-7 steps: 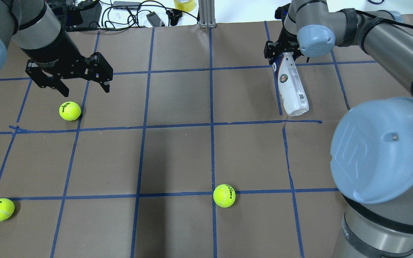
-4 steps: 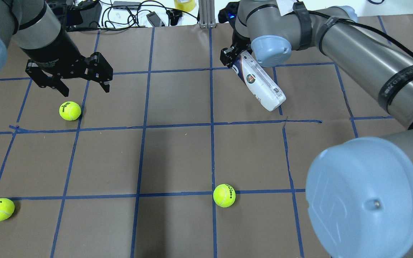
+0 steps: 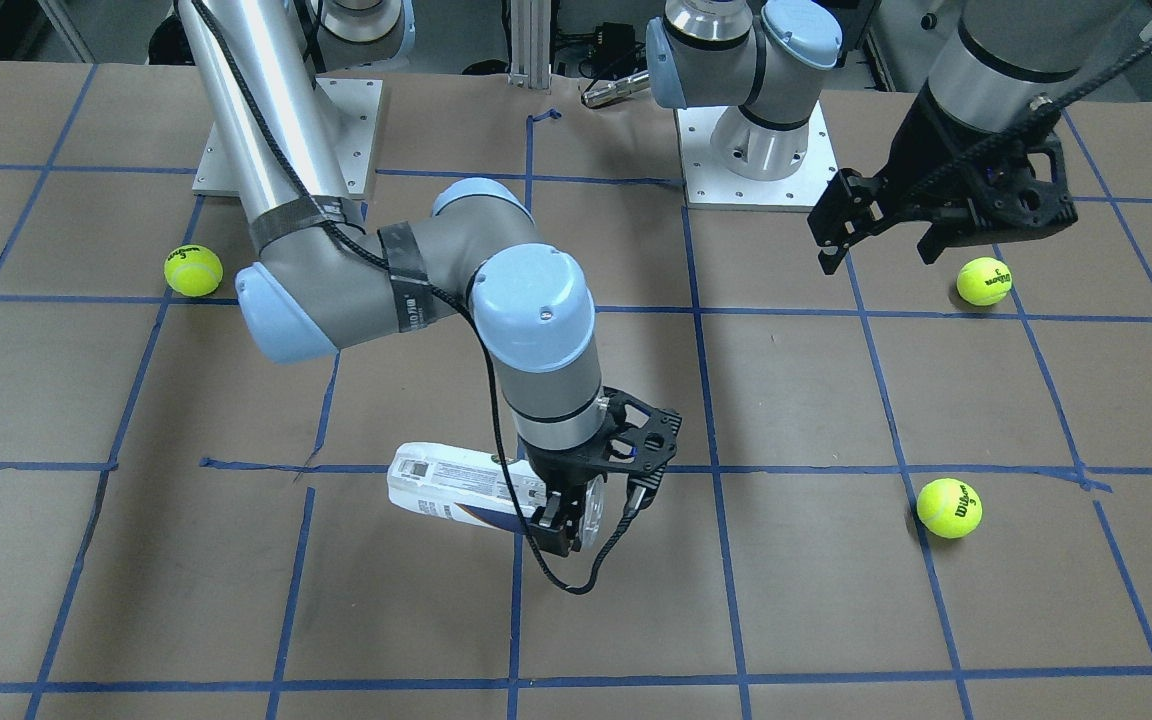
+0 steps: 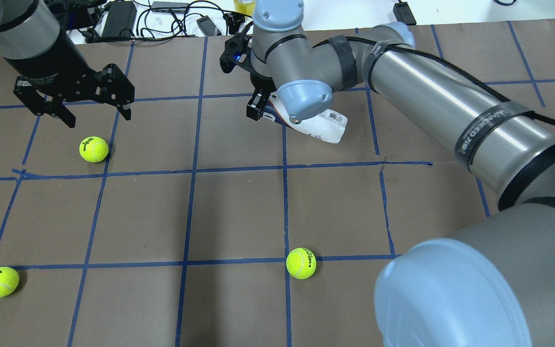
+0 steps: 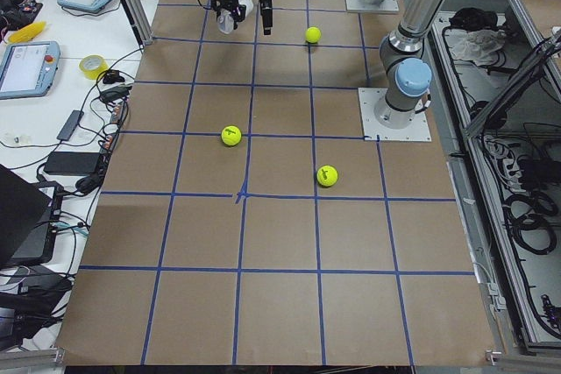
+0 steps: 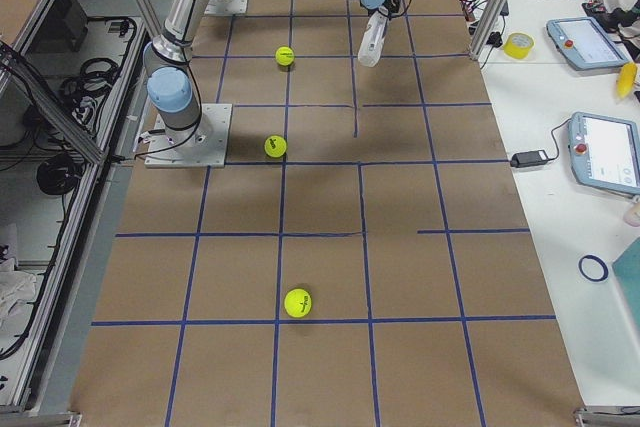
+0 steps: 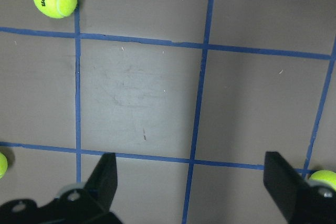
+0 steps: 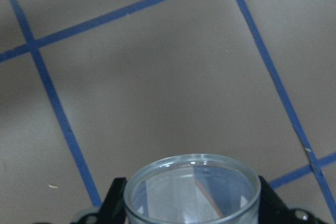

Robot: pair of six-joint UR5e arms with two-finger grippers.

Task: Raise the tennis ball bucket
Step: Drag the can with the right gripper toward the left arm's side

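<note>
Where the fingers [image 3: 548,528] of the right gripper [image 3: 564,520] close, they clamp the rim at the open end of the tennis ball bucket [image 3: 441,488].

- Bucket: held tilted above the table [image 3: 136,600], closed end trailing toward the robot's right (the wrist view looks straight through the clear mouth).
- Left gripper [image 3: 878,258]: spread wide, holding nothing, hovering near a tennis ball [image 3: 983,281].
- Second tennis ball [image 3: 948,507] and third tennis ball [image 3: 193,271]: well apart on the paper.
</note>
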